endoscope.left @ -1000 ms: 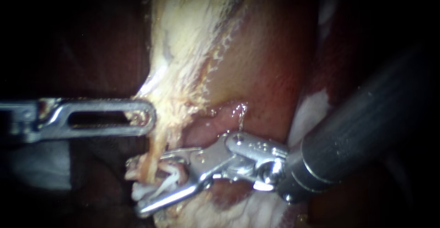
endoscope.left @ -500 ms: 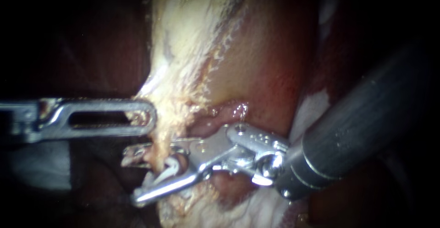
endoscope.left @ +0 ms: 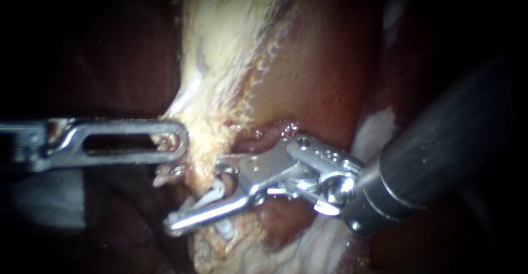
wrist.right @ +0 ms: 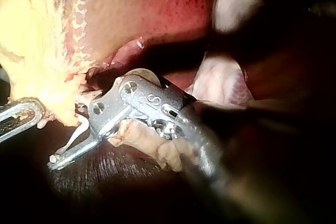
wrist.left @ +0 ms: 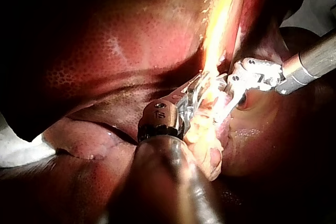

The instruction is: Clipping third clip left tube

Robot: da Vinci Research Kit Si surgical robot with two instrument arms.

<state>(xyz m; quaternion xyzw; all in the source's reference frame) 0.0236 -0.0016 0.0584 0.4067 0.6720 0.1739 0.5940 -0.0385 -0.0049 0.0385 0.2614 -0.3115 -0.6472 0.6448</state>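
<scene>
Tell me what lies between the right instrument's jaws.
A pale tube and a white clip show there; the tube hides part of the upper jaw.

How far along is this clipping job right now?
Done: the right instrument has its open jaws astride the tube. In hand: a white clip lies between them, not yet squeezed. Left: closing the jaws on the tube, then backing off. The left instrument rests against the pale tissue.

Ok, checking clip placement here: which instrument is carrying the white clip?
The right instrument, entering from the right: the white clip sits between its open jaws, which straddle the tube. The left instrument carries none.
</scene>
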